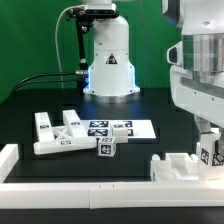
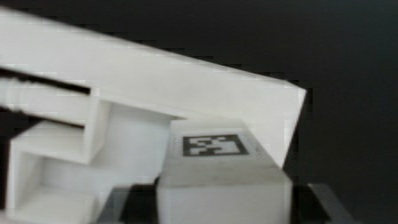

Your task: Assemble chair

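Three groups of white chair parts on the black desk (image 1: 160, 110).

1. Exterior view's left: a cluster of bars and panels (image 1: 58, 135), tags up, lying flat and touching one another.
2. Just beside that cluster, toward the front: one small cube (image 1: 105, 148), tag facing the camera, standing alone.
3. Exterior view's right, near the front: a notched panel (image 1: 180, 166) with a tagged block (image 1: 208, 152) at its far right end.

The tool (image 1: 209, 144) hangs straight down over group 3. In the wrist view the tagged block (image 2: 217, 165) fills the whole gap between the two dark fingers (image 2: 121, 203), so the tool (image 2: 222, 206) is clamped narrow on that block. The notched panel (image 2: 71, 140) shows to the left of the block, stepped and hollowed. Whether the block sits in a notch or only against the panel: cannot tell.

The marker board (image 1: 125, 128) lies flat between the cluster and the arm base (image 1: 110, 65).

A low border rail (image 1: 80, 190) runs along the front and left desk edges; all parts lie inside it, and the notched panel is close to its front run.
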